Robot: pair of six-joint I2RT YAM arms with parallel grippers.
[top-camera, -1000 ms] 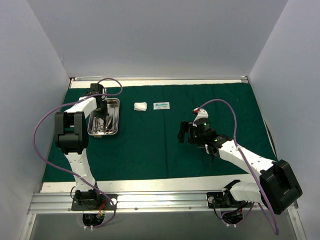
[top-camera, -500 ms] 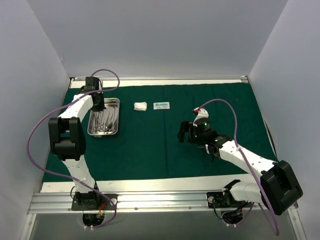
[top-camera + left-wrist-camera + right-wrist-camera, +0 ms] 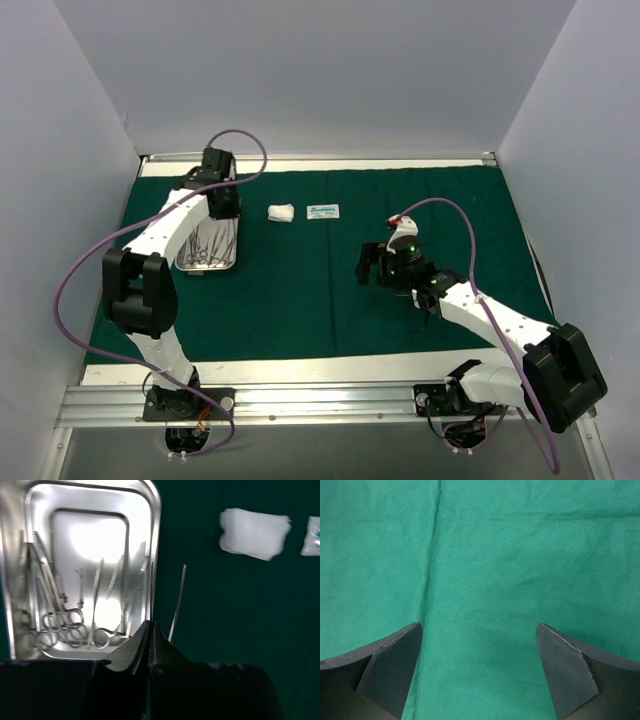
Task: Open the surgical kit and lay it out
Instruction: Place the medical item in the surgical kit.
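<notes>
My left tool [image 3: 150, 626], clamped on thin tweezers [image 3: 178, 597] beside the tray [image 3: 156, 520], should carry them level and lay them flat on the cloth [image 3: 225, 630], short of the gauze [image 3: 255, 532].

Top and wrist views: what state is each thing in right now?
green cloth: spread flat.
steel tray: upright, forceps lying inside.
tweezers: gripped, sticking out beside the tray rim.
gauze wad: lying on cloth, untouched.
white packet: lying flat on cloth.
left gripper: jaws shut on tweezers.
right gripper: jaws open, empty, over bare cloth.
</notes>
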